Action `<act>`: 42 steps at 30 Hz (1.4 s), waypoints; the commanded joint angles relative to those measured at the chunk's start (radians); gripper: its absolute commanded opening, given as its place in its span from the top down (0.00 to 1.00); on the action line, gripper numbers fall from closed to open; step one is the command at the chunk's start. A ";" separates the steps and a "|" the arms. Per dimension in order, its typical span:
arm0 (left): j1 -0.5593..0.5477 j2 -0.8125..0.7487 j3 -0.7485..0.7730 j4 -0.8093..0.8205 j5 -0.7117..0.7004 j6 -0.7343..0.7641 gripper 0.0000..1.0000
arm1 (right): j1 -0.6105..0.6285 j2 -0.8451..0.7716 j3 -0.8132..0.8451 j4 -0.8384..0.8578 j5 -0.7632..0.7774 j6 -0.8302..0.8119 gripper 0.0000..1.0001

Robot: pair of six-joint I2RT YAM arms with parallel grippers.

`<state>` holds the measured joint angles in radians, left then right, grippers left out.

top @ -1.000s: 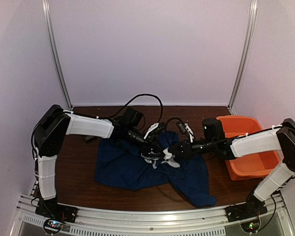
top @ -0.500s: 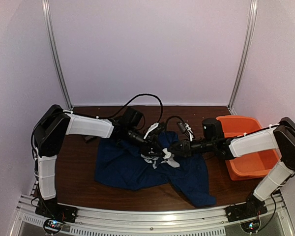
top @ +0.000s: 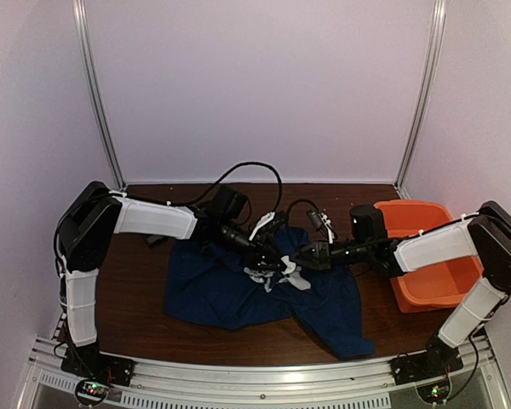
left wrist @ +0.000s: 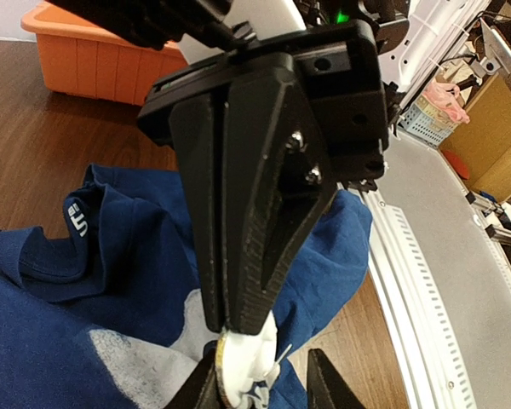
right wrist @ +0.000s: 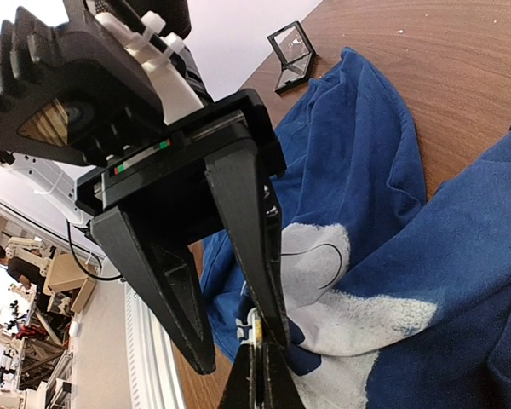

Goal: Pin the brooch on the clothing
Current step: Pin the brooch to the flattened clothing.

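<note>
The clothing, a navy T-shirt [top: 221,294], lies crumpled mid-table, its white print [right wrist: 324,256] bunched under both grippers. My right gripper [right wrist: 257,375] is shut on the brooch [right wrist: 255,328], gripping the small round badge edge-on just above the print. In the left wrist view the brooch [left wrist: 238,366] shows a white back with its thin pin sticking out, nipped by the right gripper [left wrist: 238,319] from above. My left gripper [left wrist: 260,388] is open and straddles the brooch; one finger touches its rim, the other stands apart. In the top view the left gripper [top: 271,256] and right gripper [top: 291,262] meet tip to tip.
An orange tub [top: 430,256] stands at the table's right side. A small black hinged box [right wrist: 291,55] lies open on the wood left of the shirt. Black cables [top: 255,170] loop behind the grippers. The metal rail [top: 264,375] runs along the near edge.
The left jaws have narrowed a little around the brooch. The right gripper has edged slightly left toward the left gripper, still shut on the brooch.
</note>
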<state>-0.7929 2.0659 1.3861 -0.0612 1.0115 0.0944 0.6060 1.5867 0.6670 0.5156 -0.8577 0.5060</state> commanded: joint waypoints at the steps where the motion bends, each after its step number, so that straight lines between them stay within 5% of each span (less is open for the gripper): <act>1: 0.000 -0.029 0.010 0.036 0.013 -0.005 0.67 | -0.011 0.017 0.017 0.069 -0.024 0.040 1.00; 33: 0.007 -0.022 0.002 0.066 0.009 -0.019 0.89 | -0.021 0.029 -0.022 0.173 -0.050 0.088 1.00; 42: 0.006 -0.011 0.064 -0.083 -0.049 0.035 0.95 | -0.021 0.002 0.010 0.051 -0.023 0.008 1.00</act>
<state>-0.7883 2.0659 1.4033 -0.0685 1.0023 0.0692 0.5941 1.6108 0.6567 0.6411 -0.9150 0.5480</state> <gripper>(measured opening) 0.071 0.006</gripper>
